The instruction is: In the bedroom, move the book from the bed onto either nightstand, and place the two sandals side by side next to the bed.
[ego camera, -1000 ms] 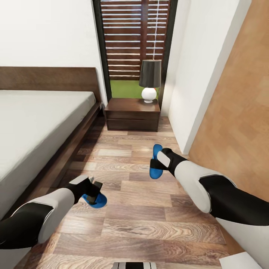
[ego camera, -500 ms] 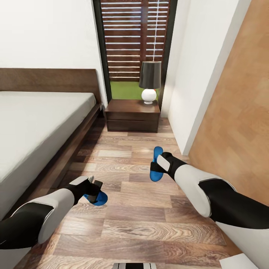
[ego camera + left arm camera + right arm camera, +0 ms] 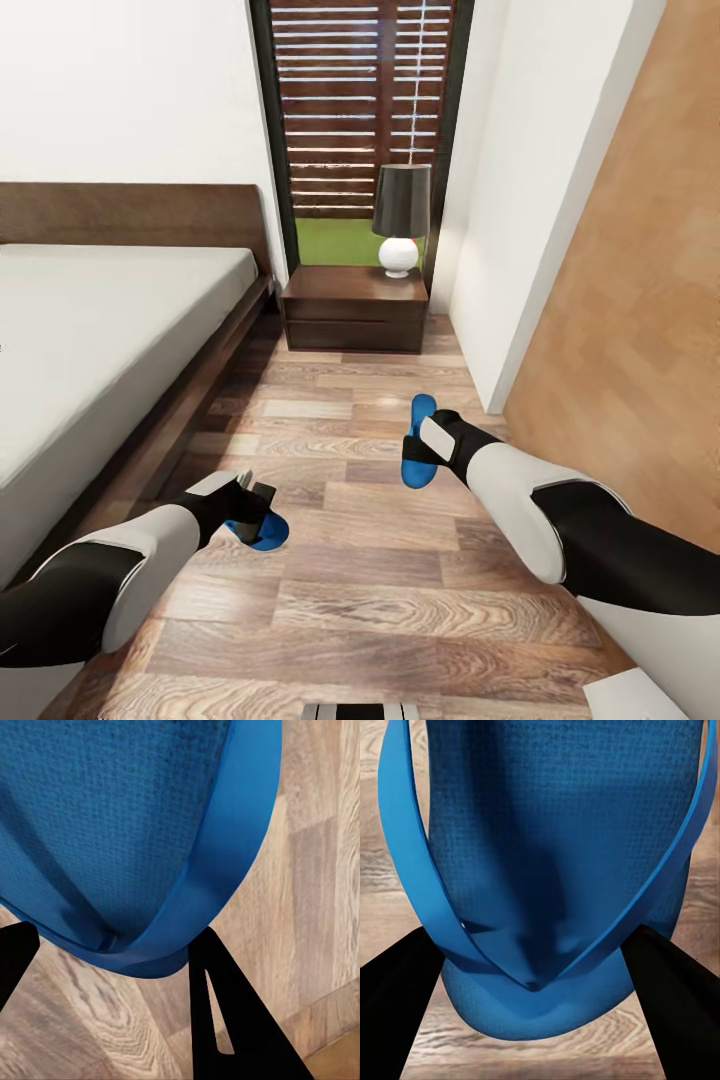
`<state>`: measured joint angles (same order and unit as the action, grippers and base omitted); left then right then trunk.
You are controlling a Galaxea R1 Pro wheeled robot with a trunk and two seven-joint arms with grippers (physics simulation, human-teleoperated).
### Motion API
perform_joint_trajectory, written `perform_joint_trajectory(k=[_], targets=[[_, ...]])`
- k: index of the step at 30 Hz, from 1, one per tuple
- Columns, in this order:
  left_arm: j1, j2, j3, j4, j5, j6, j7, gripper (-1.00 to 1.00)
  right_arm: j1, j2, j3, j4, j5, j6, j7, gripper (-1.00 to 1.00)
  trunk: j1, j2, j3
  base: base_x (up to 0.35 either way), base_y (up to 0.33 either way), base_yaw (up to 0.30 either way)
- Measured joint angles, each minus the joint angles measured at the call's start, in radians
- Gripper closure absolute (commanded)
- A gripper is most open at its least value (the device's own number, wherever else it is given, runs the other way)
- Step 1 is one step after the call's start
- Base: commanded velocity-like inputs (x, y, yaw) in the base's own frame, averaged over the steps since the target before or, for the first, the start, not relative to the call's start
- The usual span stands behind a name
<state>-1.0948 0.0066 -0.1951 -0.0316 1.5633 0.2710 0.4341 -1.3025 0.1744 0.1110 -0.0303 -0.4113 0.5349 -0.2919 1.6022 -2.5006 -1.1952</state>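
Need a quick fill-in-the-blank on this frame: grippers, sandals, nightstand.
1. Each gripper, left and right, holds a blue ____.
2. The lamp stands on the ____.
3. The bed lies on the robot's ____ side.
4. The floor is made of ____ planks.

Missing words: sandal; nightstand; left; wood

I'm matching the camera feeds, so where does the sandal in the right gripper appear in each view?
Head view: the right-hand sandal hangs right of centre, over the wood-plank floor, at the right gripper.
Right wrist view: the same sandal spans the middle, between the dark fingers.
Left wrist view: a blue sandal here is the other one.
Shared landmark: the wood-plank floor.
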Motion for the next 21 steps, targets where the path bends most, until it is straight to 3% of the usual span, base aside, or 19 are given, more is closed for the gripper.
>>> perform_joint_trajectory(k=[10, 21], targets=[[0.000, -0.001, 0.000, 0.001, -0.002, 0.000, 0.001, 1.00, 0.000, 0.000, -0.001, 0.000, 0.000, 0.000, 0.000, 1.00, 0.000, 0.000, 0.000, -0.169, 0.000, 0.153], [0.000, -0.006, -0.001, 0.001, -0.019, 0.001, 0.002, 1.00, 0.000, 0.000, -0.001, 0.000, 0.000, 0.000, 0.000, 1.00, 0.000, 0.000, 0.000, -0.067, 0.000, 0.024]])
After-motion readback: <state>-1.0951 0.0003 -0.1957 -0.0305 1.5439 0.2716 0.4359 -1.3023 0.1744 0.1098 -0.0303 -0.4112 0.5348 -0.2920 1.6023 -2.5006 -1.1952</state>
